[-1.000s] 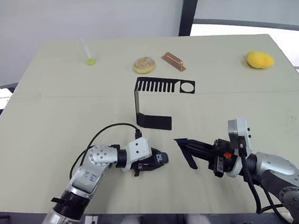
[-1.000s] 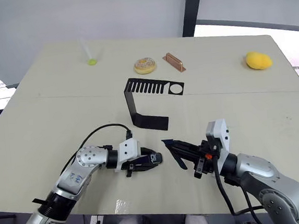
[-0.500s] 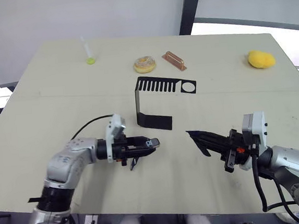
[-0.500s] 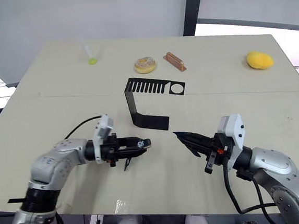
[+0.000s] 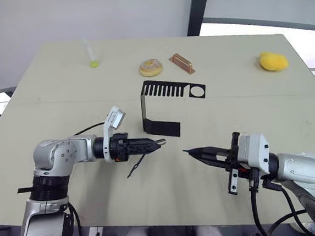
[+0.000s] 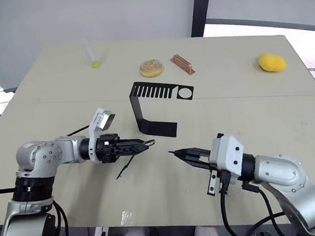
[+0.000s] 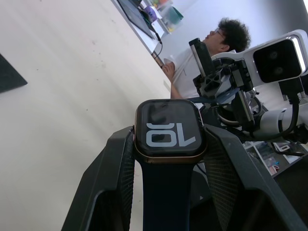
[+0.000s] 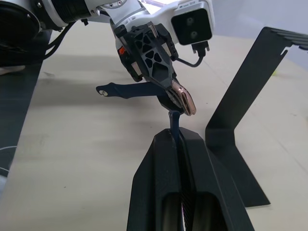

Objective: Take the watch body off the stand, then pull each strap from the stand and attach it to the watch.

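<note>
My left gripper (image 5: 157,143) is shut on the watch body (image 7: 168,129), whose dark screen shows white digits. One navy strap (image 5: 135,166) is joined to the watch and hangs from it toward the table. My right gripper (image 5: 200,154) is shut on the other strap (image 8: 174,123), whose free end points at the watch body (image 8: 185,101) a short gap away. The black stand (image 5: 162,110) sits on the table just behind both grippers, its slotted top plate (image 6: 155,90) bare.
A doughnut (image 5: 151,68), a copper-coloured bar (image 5: 181,63), a yellow lump (image 5: 274,61) and a green-tipped tube (image 5: 91,55) lie along the far side of the table (image 5: 62,104). A person (image 7: 226,38) sits beyond the table in the left wrist view.
My right gripper has turned somewhat but stayed nearly in place. My left gripper has risen clearly, and the attached strap now hangs lower.
</note>
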Controlling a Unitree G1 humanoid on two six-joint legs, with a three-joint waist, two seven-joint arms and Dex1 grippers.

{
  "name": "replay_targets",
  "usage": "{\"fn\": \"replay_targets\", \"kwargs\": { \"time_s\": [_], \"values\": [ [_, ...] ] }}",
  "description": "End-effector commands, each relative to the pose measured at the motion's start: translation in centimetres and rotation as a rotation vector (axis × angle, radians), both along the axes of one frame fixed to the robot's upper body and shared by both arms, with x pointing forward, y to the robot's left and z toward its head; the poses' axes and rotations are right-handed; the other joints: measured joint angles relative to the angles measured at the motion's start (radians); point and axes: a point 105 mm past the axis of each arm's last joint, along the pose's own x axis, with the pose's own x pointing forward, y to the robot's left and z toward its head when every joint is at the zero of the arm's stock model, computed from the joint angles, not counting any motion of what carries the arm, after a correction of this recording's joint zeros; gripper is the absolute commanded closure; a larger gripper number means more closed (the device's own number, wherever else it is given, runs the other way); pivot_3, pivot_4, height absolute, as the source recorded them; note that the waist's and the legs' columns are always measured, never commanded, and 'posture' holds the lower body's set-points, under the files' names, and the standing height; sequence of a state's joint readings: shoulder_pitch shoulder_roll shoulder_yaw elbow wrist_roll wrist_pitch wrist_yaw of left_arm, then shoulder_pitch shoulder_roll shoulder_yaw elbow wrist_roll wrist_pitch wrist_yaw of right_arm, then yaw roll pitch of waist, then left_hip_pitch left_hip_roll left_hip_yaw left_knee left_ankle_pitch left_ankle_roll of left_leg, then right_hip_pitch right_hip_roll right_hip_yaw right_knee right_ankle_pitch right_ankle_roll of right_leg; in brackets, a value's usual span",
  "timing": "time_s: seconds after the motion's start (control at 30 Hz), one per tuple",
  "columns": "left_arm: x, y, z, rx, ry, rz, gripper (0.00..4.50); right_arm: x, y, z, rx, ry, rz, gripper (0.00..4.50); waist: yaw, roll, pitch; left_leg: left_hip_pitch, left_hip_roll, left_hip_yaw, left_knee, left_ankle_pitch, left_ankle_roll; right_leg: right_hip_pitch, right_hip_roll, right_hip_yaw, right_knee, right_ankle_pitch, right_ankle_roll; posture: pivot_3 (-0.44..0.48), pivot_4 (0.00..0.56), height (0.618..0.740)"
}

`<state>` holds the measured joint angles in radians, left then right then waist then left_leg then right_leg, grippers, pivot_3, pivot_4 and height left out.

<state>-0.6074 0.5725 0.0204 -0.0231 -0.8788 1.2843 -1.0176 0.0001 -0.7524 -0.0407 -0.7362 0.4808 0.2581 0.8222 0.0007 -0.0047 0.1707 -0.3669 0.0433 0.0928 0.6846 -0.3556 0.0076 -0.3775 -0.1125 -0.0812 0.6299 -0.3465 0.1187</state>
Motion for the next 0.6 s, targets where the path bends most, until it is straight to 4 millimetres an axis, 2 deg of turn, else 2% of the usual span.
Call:
{"fn": "replay_targets", "kwargs": {
  "time_s": [0.03,0.6],
  "values": [
    [-0.3,-0.3,0.7,0.004,-0.048,-0.027,2.91,-0.6,0.7,0.7,-0.024,-0.093,0.039,4.5,-0.002,0.0,0.0,0.0,0.0,0.0,0.0,0.0,0.0,0.0,0.0,0.0,0.0,0.0,0.0,0.0,0.15,0.74],
    [-0.5,-1.8,0.9,0.034,-0.072,-0.007,2.91,1.6,1.5,-0.4,-0.078,-0.134,0.031,4.5,-0.001,0.0,0.0,0.0,0.0,0.0,0.0,0.0,0.0,0.0,0.0,0.0,0.0,0.0,0.0,0.0,0.15,0.74]
  ]
}}
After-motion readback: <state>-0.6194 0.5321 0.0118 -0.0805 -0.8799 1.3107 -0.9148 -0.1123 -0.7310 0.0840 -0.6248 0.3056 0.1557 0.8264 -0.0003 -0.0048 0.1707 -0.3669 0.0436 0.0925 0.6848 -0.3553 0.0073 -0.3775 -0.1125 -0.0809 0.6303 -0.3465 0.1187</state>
